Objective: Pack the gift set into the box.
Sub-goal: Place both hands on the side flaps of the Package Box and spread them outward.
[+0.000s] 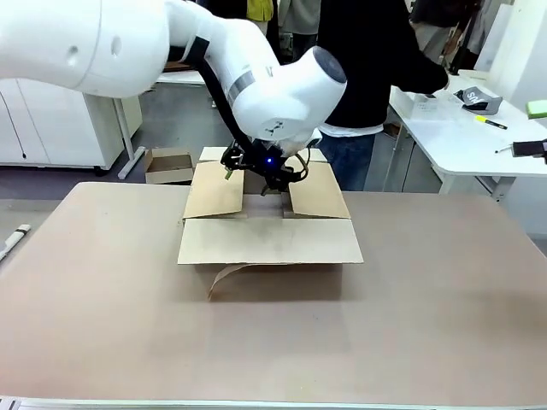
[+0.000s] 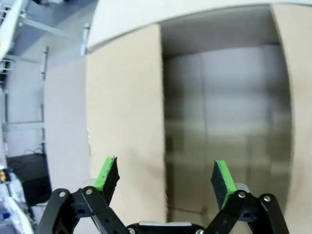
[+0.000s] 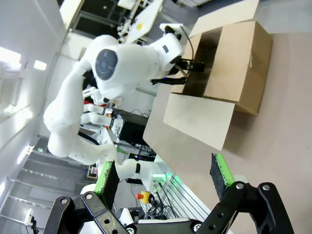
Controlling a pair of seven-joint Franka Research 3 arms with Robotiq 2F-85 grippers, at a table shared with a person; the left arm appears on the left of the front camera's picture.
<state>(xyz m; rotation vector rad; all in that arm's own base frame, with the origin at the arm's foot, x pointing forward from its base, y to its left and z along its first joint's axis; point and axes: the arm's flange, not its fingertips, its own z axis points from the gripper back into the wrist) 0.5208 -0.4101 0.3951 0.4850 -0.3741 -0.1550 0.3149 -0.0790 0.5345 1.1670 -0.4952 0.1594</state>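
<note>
Front cam looks across the table (image 1: 444,325) at the box (image 1: 269,226) mid-distance. Left wrist cam stares straight down into it, super close. Right wrist cam sits farther back, rolled sideways, sharing box (image 3: 229,63) and left arm (image 3: 122,63).

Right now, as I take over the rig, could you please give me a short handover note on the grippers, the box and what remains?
Left gripper: jaws open, empty, poised over the open box, looking down into it.
Right gripper: jaws open, empty, held away from the box; only its fingertips show in the front view, at the right edge.
Box: mid-table, flaps folded out, inside looks bare.
Gift set: not in any view.
Done: box opened. Left: bring the gift set, place it inside, close the flaps.
A person stands at the far side.
</note>
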